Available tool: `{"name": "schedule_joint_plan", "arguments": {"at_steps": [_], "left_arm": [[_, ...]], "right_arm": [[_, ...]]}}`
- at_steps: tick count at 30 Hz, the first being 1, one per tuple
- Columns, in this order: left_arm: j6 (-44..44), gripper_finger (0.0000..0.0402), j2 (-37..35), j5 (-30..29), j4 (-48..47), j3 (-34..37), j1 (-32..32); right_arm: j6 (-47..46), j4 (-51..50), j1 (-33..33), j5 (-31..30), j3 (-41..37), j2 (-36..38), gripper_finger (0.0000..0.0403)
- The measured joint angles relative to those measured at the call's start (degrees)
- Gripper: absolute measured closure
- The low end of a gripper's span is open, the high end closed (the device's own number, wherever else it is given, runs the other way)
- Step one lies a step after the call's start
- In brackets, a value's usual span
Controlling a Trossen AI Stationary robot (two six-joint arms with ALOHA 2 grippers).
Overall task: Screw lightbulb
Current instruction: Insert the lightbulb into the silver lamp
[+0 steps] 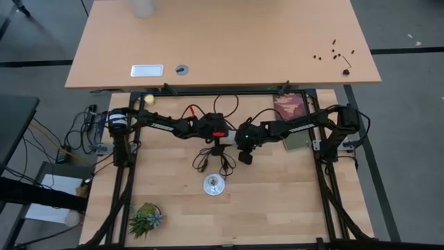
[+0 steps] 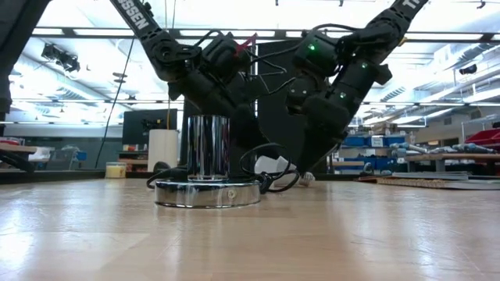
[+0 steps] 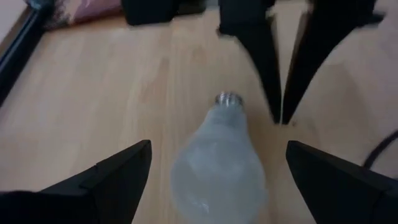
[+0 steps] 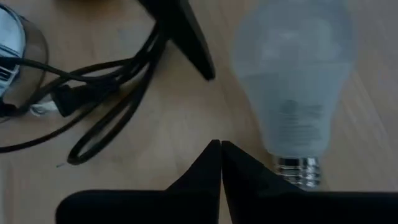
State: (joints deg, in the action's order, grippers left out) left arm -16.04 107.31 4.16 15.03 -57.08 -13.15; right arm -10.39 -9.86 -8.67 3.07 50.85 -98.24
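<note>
Nearest on the counter [image 1: 277, 201] stands the chrome socket [image 1: 214, 185], its black cord [image 1: 208, 158] looped just behind it. Beyond, mid-counter, lies the bulb [image 3: 219, 165] on its side: frosted white, pear-shaped, with a grey band of faint, unreadable print and a silvery threaded base. The left end effector [image 3: 217, 180] straddles it, fingers spread wide, not touching. The right end effector [image 4: 221, 163], fingers pressed together, points down just beside the bulb's base. "TROSSEN" lettering shows partly on the arms.
</note>
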Motion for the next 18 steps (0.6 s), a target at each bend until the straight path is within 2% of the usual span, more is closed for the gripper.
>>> {"name": "schedule_joint_plan", "arguments": {"at_steps": [8, 18], "left_arm": [[1.32, 0.0025, 4.58, -0.76, 2.61, -0.18, 1.36], [1.52, 0.0025, 7.45, -2.52, 9.03, -0.13, 1.95]], "right_arm": [[0.04, 6.5, -1.28, 0.7, -3.3, -0.07, 0.0378], [0.13, 7.08, -1.29, 1.53, -4.02, -0.11, 0.0379]]}}
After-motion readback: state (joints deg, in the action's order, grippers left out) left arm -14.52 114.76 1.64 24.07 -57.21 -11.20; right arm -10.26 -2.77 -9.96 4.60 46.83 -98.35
